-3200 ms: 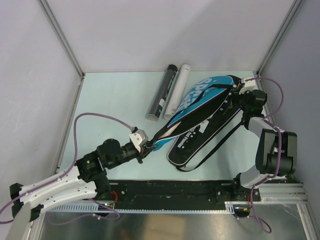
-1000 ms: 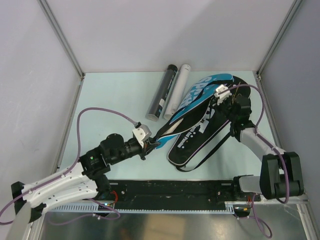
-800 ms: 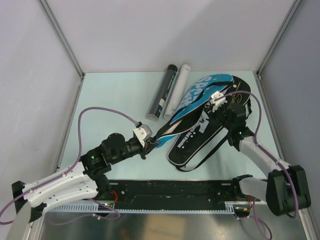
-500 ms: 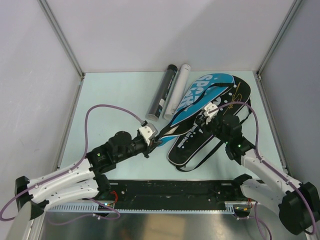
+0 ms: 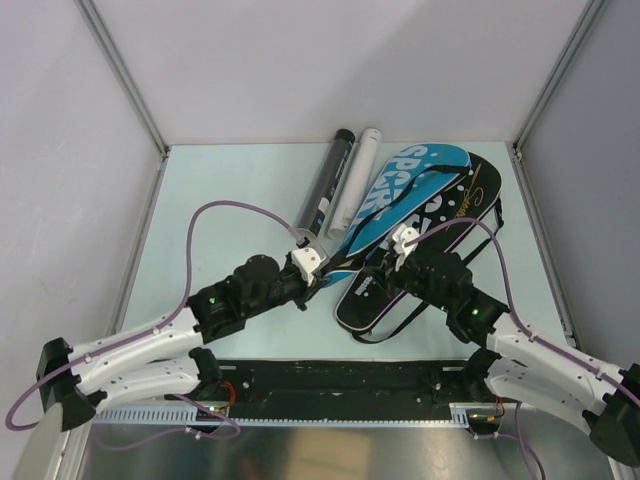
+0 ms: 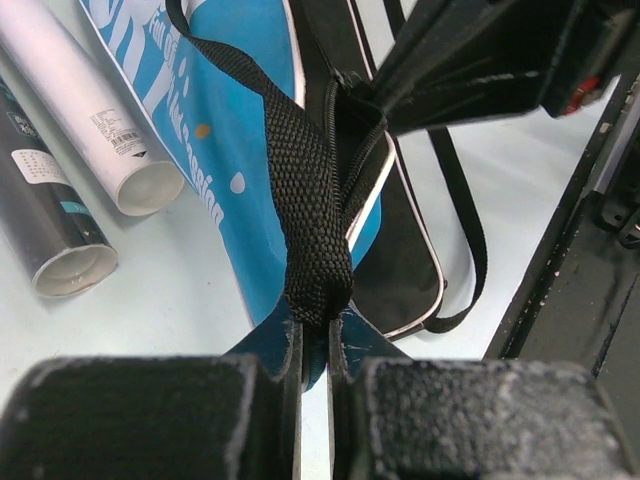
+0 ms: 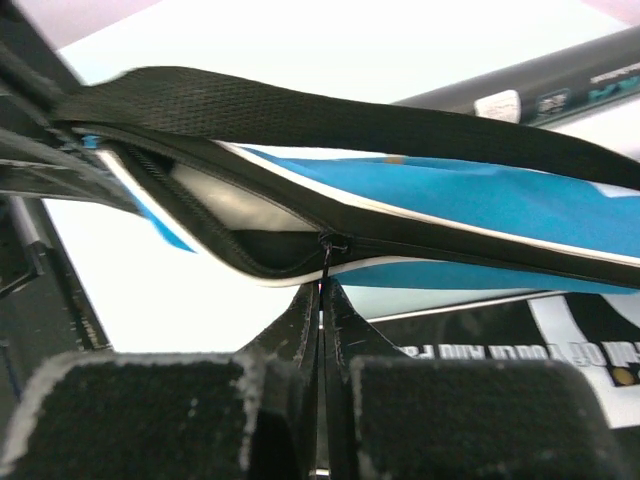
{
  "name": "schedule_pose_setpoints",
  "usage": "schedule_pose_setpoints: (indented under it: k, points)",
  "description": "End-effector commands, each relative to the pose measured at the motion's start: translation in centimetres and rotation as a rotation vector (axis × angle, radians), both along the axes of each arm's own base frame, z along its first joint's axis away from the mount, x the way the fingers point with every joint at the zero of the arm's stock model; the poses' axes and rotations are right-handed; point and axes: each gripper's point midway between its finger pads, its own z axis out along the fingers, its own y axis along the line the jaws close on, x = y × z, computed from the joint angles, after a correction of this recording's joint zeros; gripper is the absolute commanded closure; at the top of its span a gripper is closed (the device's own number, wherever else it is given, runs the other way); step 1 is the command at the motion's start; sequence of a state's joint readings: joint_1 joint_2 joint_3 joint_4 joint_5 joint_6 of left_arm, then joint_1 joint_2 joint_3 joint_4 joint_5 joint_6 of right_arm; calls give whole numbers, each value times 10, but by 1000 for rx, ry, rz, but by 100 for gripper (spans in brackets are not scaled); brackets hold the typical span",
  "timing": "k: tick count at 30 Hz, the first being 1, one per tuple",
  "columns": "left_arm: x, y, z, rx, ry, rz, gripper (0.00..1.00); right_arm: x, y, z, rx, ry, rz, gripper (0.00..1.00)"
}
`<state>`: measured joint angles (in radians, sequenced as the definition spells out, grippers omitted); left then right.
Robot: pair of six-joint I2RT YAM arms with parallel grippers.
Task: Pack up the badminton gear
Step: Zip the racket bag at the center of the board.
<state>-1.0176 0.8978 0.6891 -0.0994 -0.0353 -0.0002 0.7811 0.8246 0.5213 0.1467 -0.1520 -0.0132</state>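
Change: the right gripper has travelled from the head end of the blue bag, at 2 o'clock on the table, along the bag's edge toward 7 o'clock. It now sits near the neck, jaws clenched on the zipper pull. Behind the pull the teeth are meshed. Ahead of it, 1 short gap remains open.

The left gripper stays clamped on the black strap at the handle end, bracing the bag.

The blue bag lies partly over the black bag, right of centre.

Judgement: zipping is nearly complete. The black tube and white tube lie at 12 o'clock, unpacked.
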Motion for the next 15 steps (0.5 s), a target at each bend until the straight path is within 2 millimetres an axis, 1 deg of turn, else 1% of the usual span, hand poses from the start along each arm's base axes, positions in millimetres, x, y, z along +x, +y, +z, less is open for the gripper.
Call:
schedule_pose_setpoints:
  k: [1,4,7,10,15]
  points:
    - [14,-11,43,-107,-73,32,100,-31,36,41,138,-9,125,100]
    - [17,-11,42,-101,-71,42,100,-43,54,53,156,-25,165,100]
    - [19,-11,40,-95,-70,51,100,-51,68,69,171,-45,192,100]
    - [20,-12,38,-89,-68,53,100,-59,80,73,164,-49,216,100]
    - [23,-14,35,-80,-61,62,100,-66,87,77,174,-60,228,100]
